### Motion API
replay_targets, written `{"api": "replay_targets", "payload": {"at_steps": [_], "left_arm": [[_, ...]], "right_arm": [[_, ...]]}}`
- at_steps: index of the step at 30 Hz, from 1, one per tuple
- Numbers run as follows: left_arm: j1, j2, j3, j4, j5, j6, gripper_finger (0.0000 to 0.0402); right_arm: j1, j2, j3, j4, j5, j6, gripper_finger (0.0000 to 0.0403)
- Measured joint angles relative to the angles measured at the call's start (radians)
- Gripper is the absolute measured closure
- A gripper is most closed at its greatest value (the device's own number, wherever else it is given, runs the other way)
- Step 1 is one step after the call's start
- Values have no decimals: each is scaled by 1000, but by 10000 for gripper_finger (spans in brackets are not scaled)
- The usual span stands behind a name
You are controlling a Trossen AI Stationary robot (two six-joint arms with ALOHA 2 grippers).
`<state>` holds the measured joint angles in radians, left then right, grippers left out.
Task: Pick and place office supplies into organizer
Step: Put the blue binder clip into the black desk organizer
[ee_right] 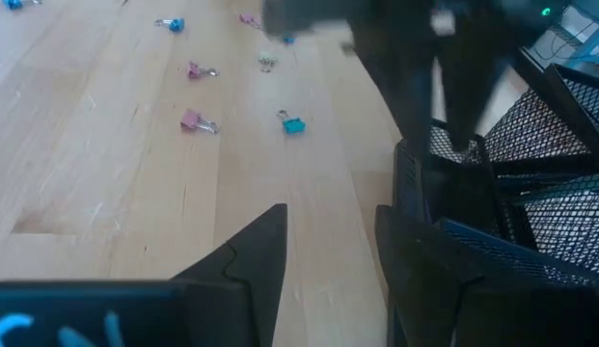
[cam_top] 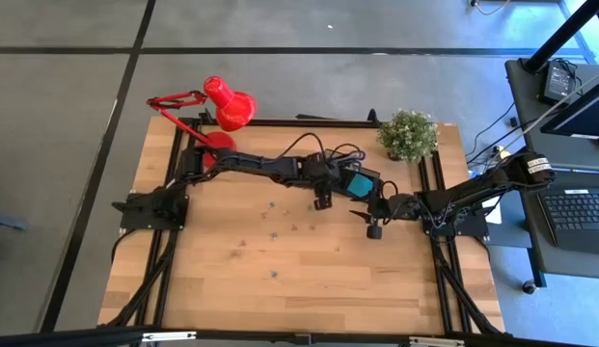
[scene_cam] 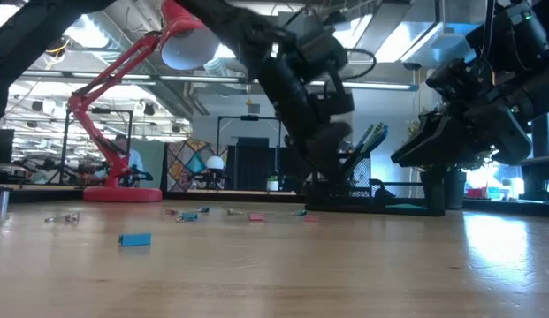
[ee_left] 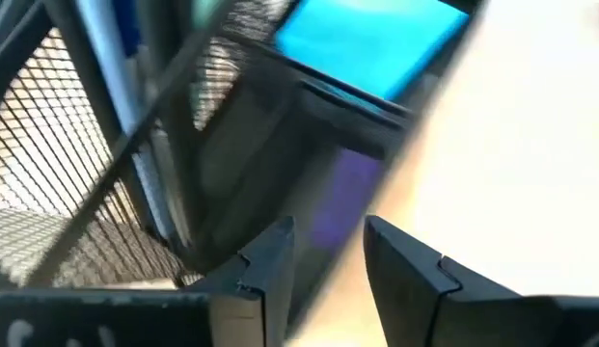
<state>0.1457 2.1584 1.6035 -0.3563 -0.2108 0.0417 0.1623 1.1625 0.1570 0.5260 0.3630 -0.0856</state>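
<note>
Wooden planks make up the bench [cam_top: 280, 289], framed by dark rails. At its far left corner stands a red desk lamp [cam_top: 227, 104], its shade tipped toward the middle. The left arm reaches from its base on the left edge across to the centre-right, where the left claw [ee_left: 323, 275] hangs right over the black mesh organizer [cam_top: 362, 188]. Its two fingers stand apart with nothing between them; just beyond their tips lies something purple [ee_left: 342, 198], blurred, at the organizer's foot. A teal sticky-note pad [ee_left: 371, 43] sits in the organizer's top, and a light blue upright item [ee_left: 111, 106] shows behind the mesh wall.

Small binder clips lie scattered over the middle of the bench: a pink one [ee_right: 195, 121], a teal one [ee_right: 293, 124], and others farther off. In the low view a small blue block [scene_cam: 134, 239] lies alone on the near wood, well apart from the organizer.

A potted green plant [cam_top: 408, 135] stands at the far edge, behind the organizer. The right arm comes in from the right side, and the right claw [ee_right: 330, 241] sits low just beside the organizer's mesh wall [ee_right: 530, 193], fingers parted, empty, over bare wood.
</note>
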Motion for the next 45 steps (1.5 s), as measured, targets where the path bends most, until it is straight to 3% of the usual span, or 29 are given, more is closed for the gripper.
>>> {"api": "replay_targets", "payload": {"at_steps": [7,13,18,21,30,45], "left_arm": [[-59,-82,0,-183,0,-70,299],[-113,-104,1,-189,6,-218,304],[-121,-104,1,-226,109,-410,287],[-120,-104,1,-240,104,-469,268],[-104,-103,1,-248,76,-511,229],[-113,-75,0,-294,100,-562,253]], "right_arm": [[0,0,0,-23,0,2,241],[0,0,0,-23,0,2,241],[0,0,0,-22,0,3,241],[0,0,0,-22,0,4,241],[0,0,0,-22,0,5,241],[0,0,0,-21,0,6,241]]}}
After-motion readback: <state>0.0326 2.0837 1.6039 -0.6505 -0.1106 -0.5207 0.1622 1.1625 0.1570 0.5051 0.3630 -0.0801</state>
